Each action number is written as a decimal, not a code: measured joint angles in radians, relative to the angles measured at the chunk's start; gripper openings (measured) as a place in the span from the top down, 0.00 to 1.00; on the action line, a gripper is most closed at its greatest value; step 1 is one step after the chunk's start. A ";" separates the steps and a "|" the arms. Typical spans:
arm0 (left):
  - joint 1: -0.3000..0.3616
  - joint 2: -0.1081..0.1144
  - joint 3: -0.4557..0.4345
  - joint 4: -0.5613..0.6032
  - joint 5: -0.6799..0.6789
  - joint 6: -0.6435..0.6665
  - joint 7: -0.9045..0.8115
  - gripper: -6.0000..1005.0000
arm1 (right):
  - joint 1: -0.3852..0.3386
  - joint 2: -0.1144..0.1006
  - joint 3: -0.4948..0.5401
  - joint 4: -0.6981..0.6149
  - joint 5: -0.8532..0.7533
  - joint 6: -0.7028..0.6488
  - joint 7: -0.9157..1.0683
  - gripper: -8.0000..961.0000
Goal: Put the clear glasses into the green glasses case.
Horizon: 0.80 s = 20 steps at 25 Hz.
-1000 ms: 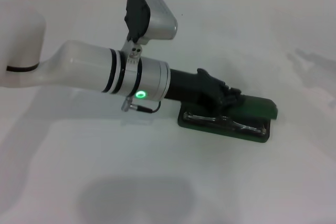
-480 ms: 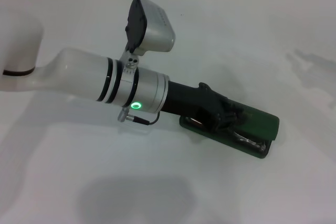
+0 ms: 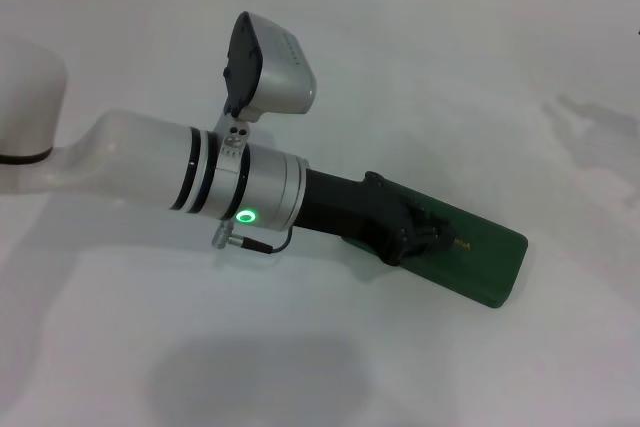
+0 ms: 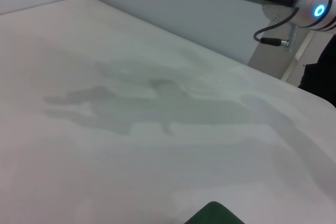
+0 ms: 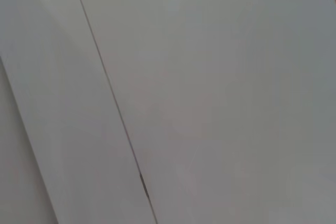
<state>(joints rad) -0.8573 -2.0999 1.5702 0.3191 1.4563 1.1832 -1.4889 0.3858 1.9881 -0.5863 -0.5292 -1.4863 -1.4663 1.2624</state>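
The left arm reaches across from the left, its gripper [image 3: 425, 234] pressing on the lid of the green glasses case [image 3: 480, 252], fingers nearly closed; a second ago the case lay open showing the clear glasses, now it's shut over them

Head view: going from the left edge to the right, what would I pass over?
White arm → wrist camera → silver wrist ring with the green light → black left tool → green glasses case, lid down.
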 joint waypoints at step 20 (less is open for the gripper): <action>0.232 0.061 -0.324 0.264 -0.004 0.350 0.084 0.83 | 0.045 -0.026 -0.102 -0.022 -0.150 -0.112 -0.040 0.69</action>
<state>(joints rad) -0.6254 -2.0386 1.2457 0.5831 1.4519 1.5334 -1.4048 0.4308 1.9624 -0.6887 -0.5513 -1.6366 -1.5781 1.2221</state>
